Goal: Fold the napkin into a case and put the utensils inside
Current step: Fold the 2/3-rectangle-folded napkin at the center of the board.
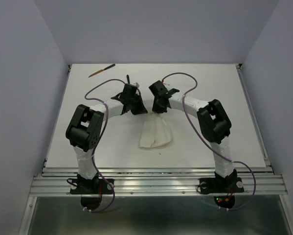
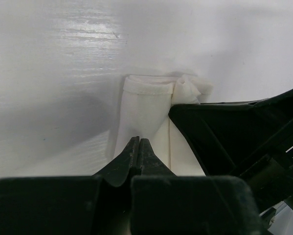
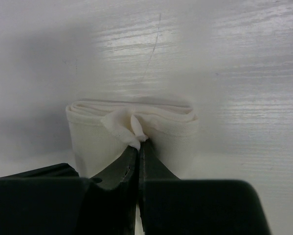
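The napkin (image 1: 155,133) lies folded into a narrow white strip in the middle of the table, widening toward the arms. Both grippers hang over its far end. My right gripper (image 1: 159,109) (image 3: 139,143) is shut on a small tuft of the napkin (image 3: 87,139) at its top folded edge. Beside it, my left gripper (image 1: 138,109) (image 2: 139,140) is shut just above the napkin (image 2: 144,105), and no cloth shows between its fingers. One of the utensils (image 1: 101,70), a thin brown stick with a dark end, lies at the far left of the table.
A short dark stick (image 1: 128,78) shows just beyond the left gripper; what it is I cannot tell. Purple cables (image 1: 100,90) loop over both arms. The right gripper's black body (image 2: 234,137) fills the right side of the left wrist view.
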Controlling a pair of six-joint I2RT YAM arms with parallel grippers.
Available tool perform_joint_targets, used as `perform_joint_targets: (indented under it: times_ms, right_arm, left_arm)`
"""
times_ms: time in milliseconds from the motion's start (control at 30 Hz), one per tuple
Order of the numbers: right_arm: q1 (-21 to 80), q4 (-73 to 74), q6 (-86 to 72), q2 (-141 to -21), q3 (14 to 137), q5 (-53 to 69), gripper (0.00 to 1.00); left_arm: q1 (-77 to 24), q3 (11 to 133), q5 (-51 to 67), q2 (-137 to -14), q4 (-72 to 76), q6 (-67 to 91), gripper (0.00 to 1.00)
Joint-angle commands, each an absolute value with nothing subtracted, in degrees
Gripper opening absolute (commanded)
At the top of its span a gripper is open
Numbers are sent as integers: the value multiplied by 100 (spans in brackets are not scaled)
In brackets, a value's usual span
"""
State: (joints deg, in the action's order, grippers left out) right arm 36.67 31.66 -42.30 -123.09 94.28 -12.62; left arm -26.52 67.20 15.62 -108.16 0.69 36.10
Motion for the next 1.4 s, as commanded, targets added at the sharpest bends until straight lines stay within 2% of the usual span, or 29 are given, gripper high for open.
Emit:
perform_joint_targets:
  times_ms: [0, 300, 433, 467, 533, 700, 900, 1367]
  right_arm:
    - [3647, 2708, -3718, -12112, 9237, -915, 3]
    - [3647, 2584, -3533, -11997, 9158, -817, 5]
    - [3647, 2593, -3665, -11927, 9062, -1011, 18]
    - [3647, 2593, -3682, -11909, 9027, -1028, 28]
    - [3647, 2593, -3726, -11830, 8948, -1098, 40]
    - [3647, 2575, -3779, -11672, 8859, -1213, 42]
    - [3647, 2549, -3858, -11479, 8824, -1353, 39]
    - [3647, 2549, -4043, -11610, 8947, -1099, 2]
  left_arm:
    - [-2672, 6733, 1512, -10644, 141, 3603, 0]
    - [-2672, 6820, 1494, -10863, 158, 3612, 0]
    - [-2672, 6987, 1371, -11179, -200, 3603, 0]
    - [-2672, 7031, 1354, -11267, -263, 3612, 0]
    - [-2672, 6988, 1336, -11294, -290, 3665, 0]
    - [-2681, 6952, 1318, -11285, -308, 3674, 0]
    - [-2681, 6943, 1301, -11294, -316, 3691, 0]
    - [-2681, 6917, 1345, -11276, -281, 3674, 0]
